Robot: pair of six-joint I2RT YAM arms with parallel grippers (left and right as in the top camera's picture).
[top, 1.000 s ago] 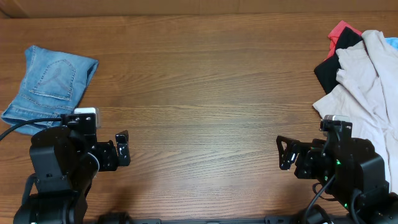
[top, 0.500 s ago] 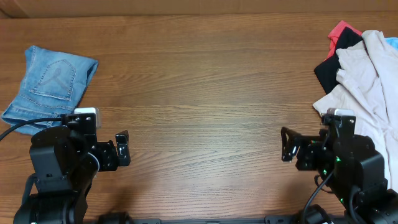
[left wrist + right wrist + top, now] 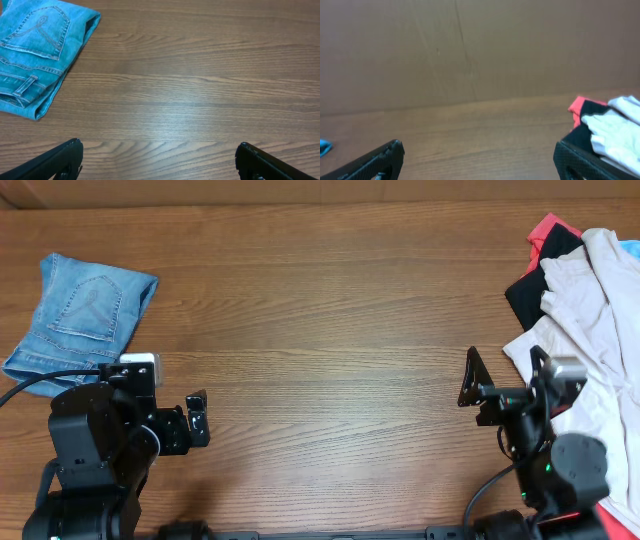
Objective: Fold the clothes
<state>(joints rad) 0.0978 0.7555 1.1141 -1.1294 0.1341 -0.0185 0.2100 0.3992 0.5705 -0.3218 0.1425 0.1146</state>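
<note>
Two hands, both spread wide and empty: left hand (image 3: pixel 200 418) high over brown wooden tabletop (image 3: pixel 330 310), right hand (image 3: pixel 504 380) pointed toward back wall. Folded light blue denim jeans (image 3: pixel 80 315) flat at far left, beyond left hand.

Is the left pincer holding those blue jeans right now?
No, the left pincer stands open and empty, and the folded jeans lie apart from it on the table.

We see light blue denim jeans (image 3: pixel 82 315) with pale stitching, a brown wood-grained counter (image 3: pixel 330 320), an off-white garment (image 3: pixel 590 305), a red garment (image 3: pixel 546 227) and a black garment (image 3: pixel 525 292).
</note>
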